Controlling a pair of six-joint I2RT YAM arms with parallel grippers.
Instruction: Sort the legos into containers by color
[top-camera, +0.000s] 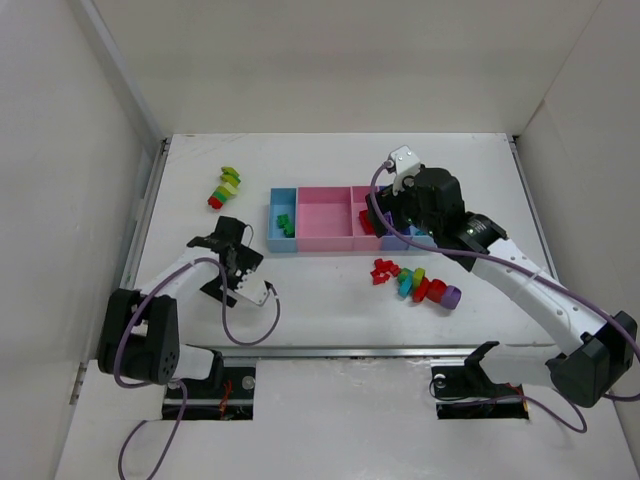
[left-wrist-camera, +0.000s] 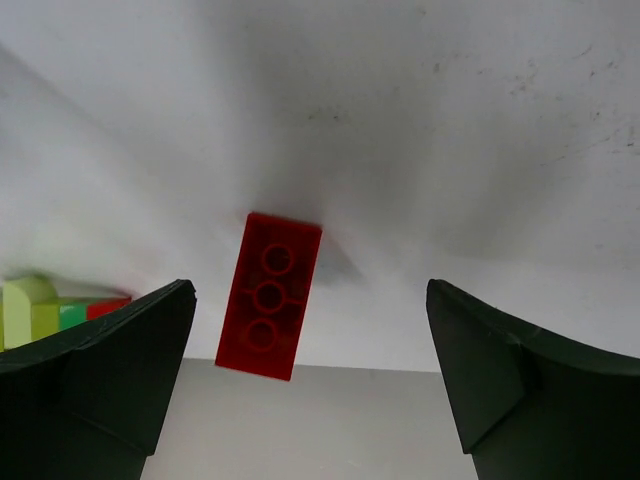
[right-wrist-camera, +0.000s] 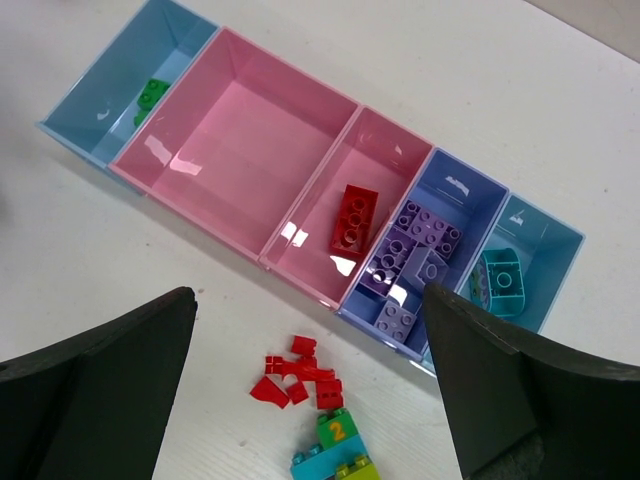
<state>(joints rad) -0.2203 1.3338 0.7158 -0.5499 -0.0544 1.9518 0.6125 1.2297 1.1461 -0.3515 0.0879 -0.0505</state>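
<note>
Two grippers: left gripper (left-wrist-camera: 308, 295) and right gripper (right-wrist-camera: 308, 295) both have their fingers spread wide, nothing clamped.
Red brick (left-wrist-camera: 268, 296): between the left fingers, touching neither, hollow side to the camera.
Trays (right-wrist-camera: 240, 140): under the right gripper, holding a green brick (right-wrist-camera: 150, 95), red block (right-wrist-camera: 355, 218), purple bricks (right-wrist-camera: 410, 250) and teal brick (right-wrist-camera: 498, 282).
Loose red bits (right-wrist-camera: 297, 375): on the table at 6 o'clock of the right gripper.
Mixed chain (top-camera: 227, 187): at 12 o'clock of the left gripper, from above.

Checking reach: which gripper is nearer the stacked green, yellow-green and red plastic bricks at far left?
Left. The left gripper is nearside of the brick stack; the right gripper hangs over the pink and blue plastic trays, far right.
</note>
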